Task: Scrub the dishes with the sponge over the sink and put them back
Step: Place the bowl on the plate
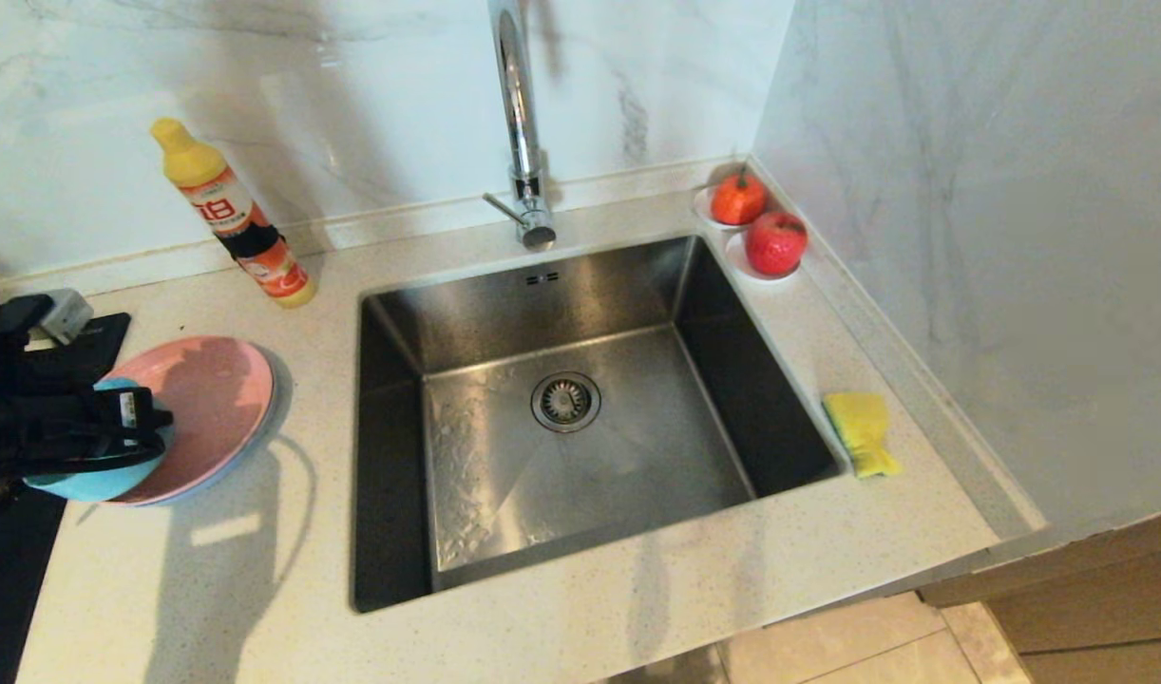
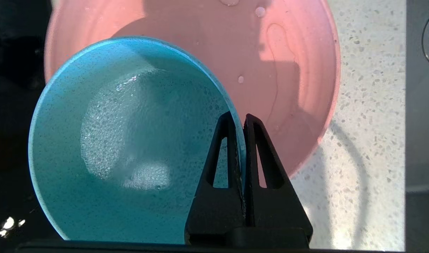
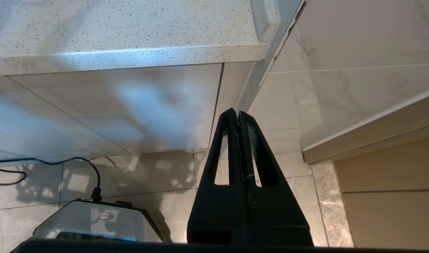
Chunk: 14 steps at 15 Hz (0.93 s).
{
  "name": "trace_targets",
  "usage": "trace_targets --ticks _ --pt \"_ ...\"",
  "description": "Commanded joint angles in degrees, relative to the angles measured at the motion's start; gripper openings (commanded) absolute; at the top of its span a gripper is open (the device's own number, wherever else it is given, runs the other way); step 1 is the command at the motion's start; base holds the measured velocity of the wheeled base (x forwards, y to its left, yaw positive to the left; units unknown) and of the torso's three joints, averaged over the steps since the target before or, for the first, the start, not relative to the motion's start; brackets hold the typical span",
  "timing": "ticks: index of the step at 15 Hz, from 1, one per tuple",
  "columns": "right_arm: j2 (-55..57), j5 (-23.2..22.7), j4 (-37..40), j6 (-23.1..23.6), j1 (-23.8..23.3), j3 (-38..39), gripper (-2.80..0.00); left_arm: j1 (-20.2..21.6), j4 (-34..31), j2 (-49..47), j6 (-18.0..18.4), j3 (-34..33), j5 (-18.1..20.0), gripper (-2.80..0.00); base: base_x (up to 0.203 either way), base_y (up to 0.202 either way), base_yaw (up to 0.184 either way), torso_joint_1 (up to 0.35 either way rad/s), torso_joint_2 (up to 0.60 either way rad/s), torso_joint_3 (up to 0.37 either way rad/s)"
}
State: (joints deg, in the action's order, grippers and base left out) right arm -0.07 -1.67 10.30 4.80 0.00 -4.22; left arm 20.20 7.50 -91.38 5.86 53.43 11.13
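Your left gripper [image 2: 238,121] is clamped shut on the rim of the small teal-blue round bowl [image 2: 130,147], one finger inside the wall and one outside. The bowl hangs tilted, its inside beaded with water or suds. Directly beneath and just beyond the gripper sits the wide shallow pink round plate [image 2: 270,70], a few droplets on it, resting on the speckled pale stone countertop [image 2: 362,105]. There's a thin pale edge under the pink plate in the head view, maybe the bluish-white plate, but I can't tell for sure. Whether the bowl touches the pink plate also can't be told from here; it looks just above it.

The rectangular stainless steel sink [image 1: 580,418] is off to the gripper's side, near but not under the bowl, basin wet and nothing in it. The small yellow rectangular sponge [image 1: 861,432] lies well apart from the left gripper, on the counter past the sink's far edge, untouched by either arm.

Your right gripper [image 3: 238,117] is fully closed on nothing, parked low in front of the cabinet, pointing at the floor.

Judgement: the bowl's wet inside and the sponge set down suggest the bowl is scrubbed and heading back onto the stack. Left: release it. Plates are unclear; the pink one is wet, so maybe done.
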Motion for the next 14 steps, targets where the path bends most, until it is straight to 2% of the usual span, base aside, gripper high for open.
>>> trace_targets --ticks 1,3,6,9,11,14 --pt "0.07 0.00 0.07 0.04 0.00 0.00 -2.80 -0.69 1.72 -1.44 -0.15 -0.62 -0.06 -2.80 0.000 0.000 0.000 0.000 0.00 0.000" --pt "0.07 0.00 0.07 0.04 0.00 0.00 -2.80 -1.36 2.81 -1.85 -0.38 -0.70 -0.28 -2.80 0.000 0.000 0.000 0.000 0.00 0.000" --pt "0.07 0.00 0.07 0.04 0.00 0.00 -2.80 -3.22 3.40 -2.42 -0.42 -0.87 -2.75 -2.80 0.000 0.000 0.000 0.000 0.00 0.000" --pt "0.07 0.00 0.07 0.04 0.00 0.00 -2.80 -3.69 5.83 -2.83 -0.15 -2.41 -3.80 -2.80 0.000 0.000 0.000 0.000 0.00 0.000" --pt "0.07 0.00 0.07 0.04 0.00 0.00 -2.80 -3.95 9.46 -4.33 -0.17 -3.49 -6.24 -2.80 0.000 0.000 0.000 0.000 0.00 0.000" --pt "0.07 0.00 0.07 0.04 0.00 0.00 -2.80 -3.94 9.63 -3.79 -0.78 -3.15 -6.55 -2.80 0.000 0.000 0.000 0.000 0.00 0.000"
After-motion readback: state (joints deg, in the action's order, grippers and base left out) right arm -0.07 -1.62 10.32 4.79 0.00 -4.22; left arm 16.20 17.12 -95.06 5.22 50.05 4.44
